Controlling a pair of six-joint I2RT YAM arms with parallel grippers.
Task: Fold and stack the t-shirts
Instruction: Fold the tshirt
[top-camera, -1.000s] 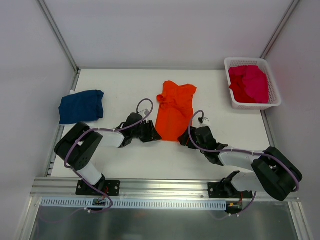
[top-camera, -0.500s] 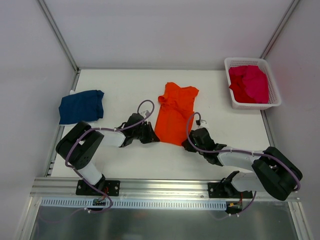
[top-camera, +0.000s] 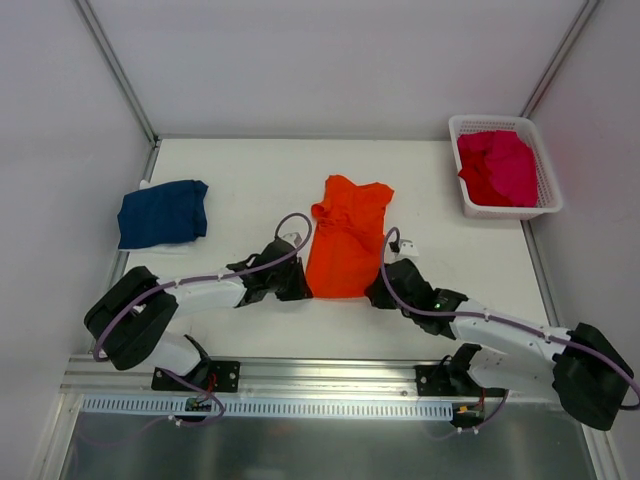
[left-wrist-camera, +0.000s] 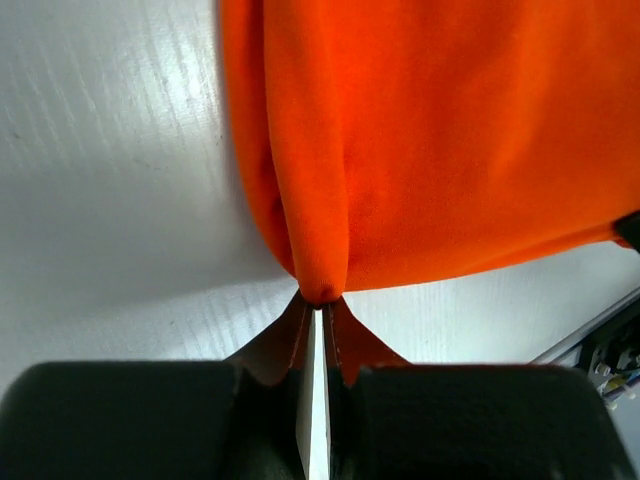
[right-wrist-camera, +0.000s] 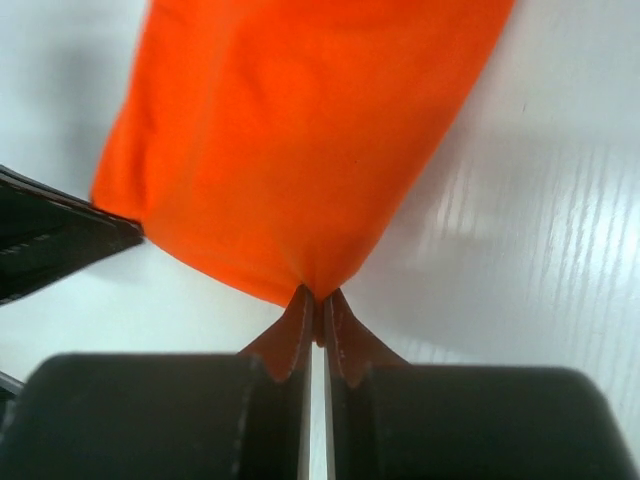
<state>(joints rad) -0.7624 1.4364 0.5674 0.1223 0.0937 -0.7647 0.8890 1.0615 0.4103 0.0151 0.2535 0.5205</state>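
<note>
An orange t-shirt (top-camera: 347, 236) lies lengthwise in the middle of the white table, its hem end toward me. My left gripper (top-camera: 300, 288) is shut on the hem's left corner; the left wrist view shows the orange t-shirt (left-wrist-camera: 430, 140) pinched at my left gripper (left-wrist-camera: 321, 298). My right gripper (top-camera: 378, 290) is shut on the right corner, and the right wrist view shows the orange cloth (right-wrist-camera: 290, 130) bunched at my right gripper (right-wrist-camera: 316, 300). A folded navy t-shirt (top-camera: 161, 213) rests at the far left. Magenta t-shirts (top-camera: 497, 166) fill the basket.
A white lattice basket (top-camera: 545, 203) stands at the back right corner. The small white piece just right of the orange shirt is part of my right gripper. Metal rails edge the table at left (top-camera: 130, 230) and right (top-camera: 537, 260).
Both grippers have closed on the orange shirt's near corners and pulled it toward me; the hem is drawn straighter and nearer. Both arms have stretched lower and flatter.
</note>
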